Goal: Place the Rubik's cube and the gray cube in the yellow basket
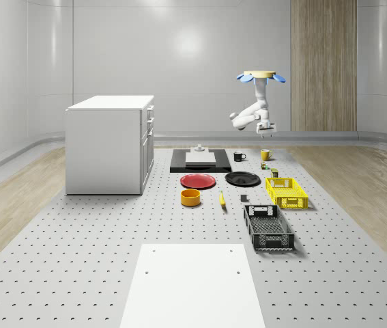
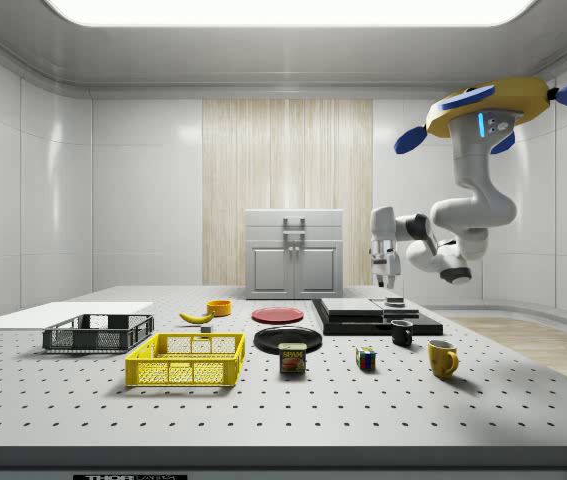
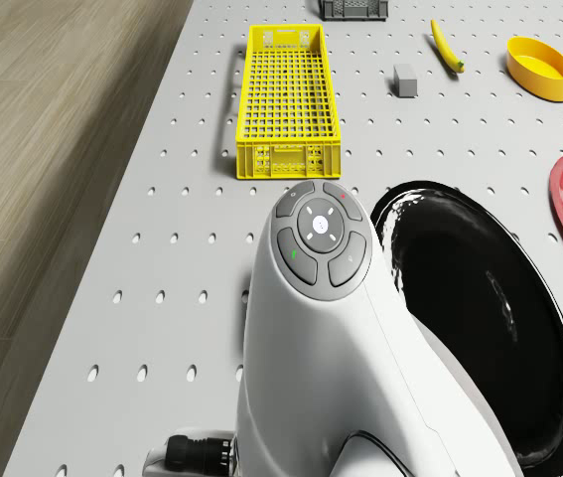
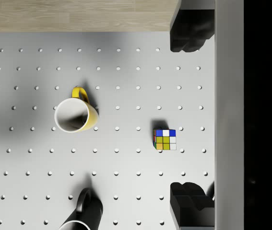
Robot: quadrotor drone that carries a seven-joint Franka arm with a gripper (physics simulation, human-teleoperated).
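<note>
The Rubik's cube lies on the perforated table between a yellow mug and a can; it also shows in the side view. My gripper hangs open well above it, pointing down, with nothing between its fingers. The drone hovers high over the far right of the table, and the gripper hangs under it on the bent arm. The gray cube rests beside a banana. The yellow basket stands empty, nearer the front than the Rubik's cube.
A black mug, black plate, red plate, yellow bowl and can sit around. A black basket stands in front of the yellow one. A white cabinet stands at the whole-scene view's left.
</note>
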